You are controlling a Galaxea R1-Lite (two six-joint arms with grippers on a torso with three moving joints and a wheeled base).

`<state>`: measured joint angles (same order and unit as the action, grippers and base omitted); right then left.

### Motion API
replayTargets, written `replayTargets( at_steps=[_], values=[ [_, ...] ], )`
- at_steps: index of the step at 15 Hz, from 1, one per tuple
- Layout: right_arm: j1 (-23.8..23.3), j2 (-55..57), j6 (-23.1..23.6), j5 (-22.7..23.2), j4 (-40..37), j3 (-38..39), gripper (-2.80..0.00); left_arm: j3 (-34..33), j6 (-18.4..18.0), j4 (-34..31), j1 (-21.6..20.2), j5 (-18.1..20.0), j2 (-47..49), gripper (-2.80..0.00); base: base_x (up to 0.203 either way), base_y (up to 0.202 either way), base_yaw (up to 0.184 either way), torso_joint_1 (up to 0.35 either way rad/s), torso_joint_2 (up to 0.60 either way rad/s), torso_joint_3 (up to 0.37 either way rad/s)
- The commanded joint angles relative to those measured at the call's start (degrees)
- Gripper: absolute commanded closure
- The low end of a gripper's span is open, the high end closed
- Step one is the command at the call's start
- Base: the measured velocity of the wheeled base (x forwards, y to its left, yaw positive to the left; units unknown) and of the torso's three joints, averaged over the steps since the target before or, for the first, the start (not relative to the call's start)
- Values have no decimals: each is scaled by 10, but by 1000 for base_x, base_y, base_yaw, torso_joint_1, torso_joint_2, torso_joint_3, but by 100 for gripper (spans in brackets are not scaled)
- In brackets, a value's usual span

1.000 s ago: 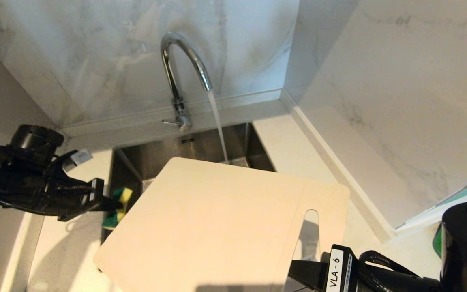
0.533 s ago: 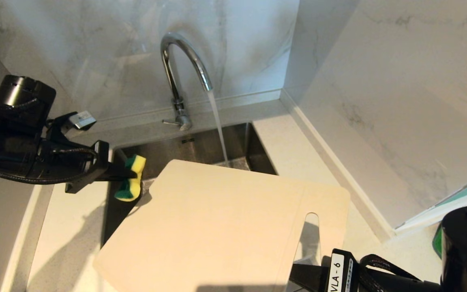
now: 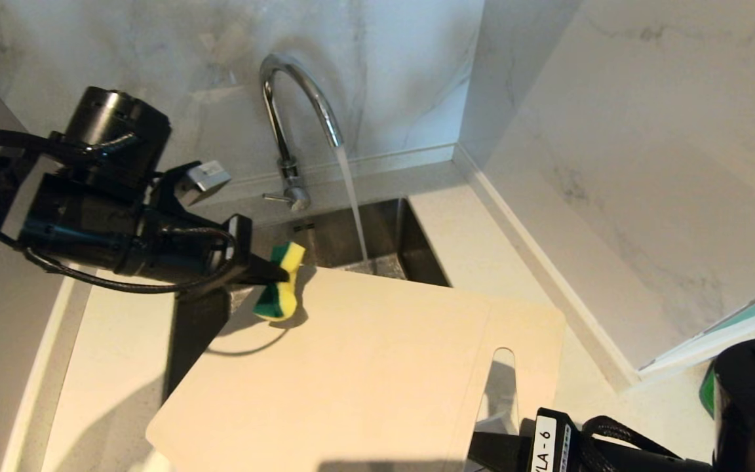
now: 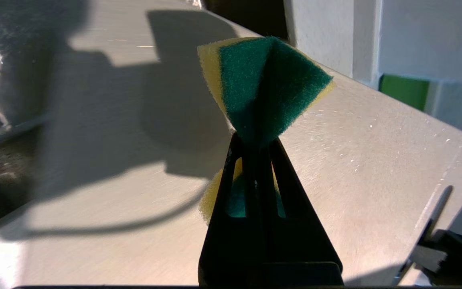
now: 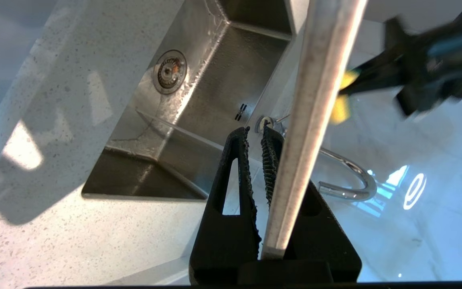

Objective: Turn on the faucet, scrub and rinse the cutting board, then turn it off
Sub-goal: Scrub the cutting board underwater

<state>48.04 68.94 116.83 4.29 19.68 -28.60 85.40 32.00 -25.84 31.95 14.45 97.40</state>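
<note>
The chrome faucet (image 3: 299, 98) runs, its water stream (image 3: 353, 203) falling into the sink just past the far edge of the cutting board (image 3: 364, 367). The beige board hangs tilted over the sink, handle slot (image 3: 501, 380) at its right end. My right gripper (image 5: 255, 134) is shut on the board's edge (image 5: 315, 100), which sits deep between its fingers. My left gripper (image 3: 266, 274) is shut on a yellow-and-green sponge (image 3: 279, 282), pinched at its middle (image 4: 263, 88), close over the board's far left corner. Whether the sponge touches the board I cannot tell.
The steel sink (image 5: 199, 100) with its drain (image 5: 169, 71) lies below the board. The faucet lever (image 3: 276, 196) points left at the base. Marble walls close the back and right. A green thing (image 3: 707, 390) shows at the right edge.
My left arm has risen and swung right, carrying the sponge from the sink's left rim to over the board's far left corner. Right gripper and board have stayed put; water keeps running.
</note>
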Motion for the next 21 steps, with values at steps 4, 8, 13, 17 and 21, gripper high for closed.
replayTargets(
  at_steps=[4,8,13,17,21],
  values=[
    [1,-14,8,0,1,8,0,73,-7,2,88,-91,122,0,0,0,0,0,0,0],
    [0,-22,7,0,1,19,0,69,-40,-2,51,-102,126,0,0,0,0,0,0,0],
    [0,-22,6,0,1,18,0,-8,-58,2,-21,-95,107,0,0,0,0,0,0,0],
    [0,-22,5,0,1,16,0,-54,-89,9,-86,-63,90,0,0,0,0,0,0,0],
    [0,-22,5,0,1,15,0,-132,-132,78,-144,-60,94,0,0,0,0,0,0,0]
  ],
)
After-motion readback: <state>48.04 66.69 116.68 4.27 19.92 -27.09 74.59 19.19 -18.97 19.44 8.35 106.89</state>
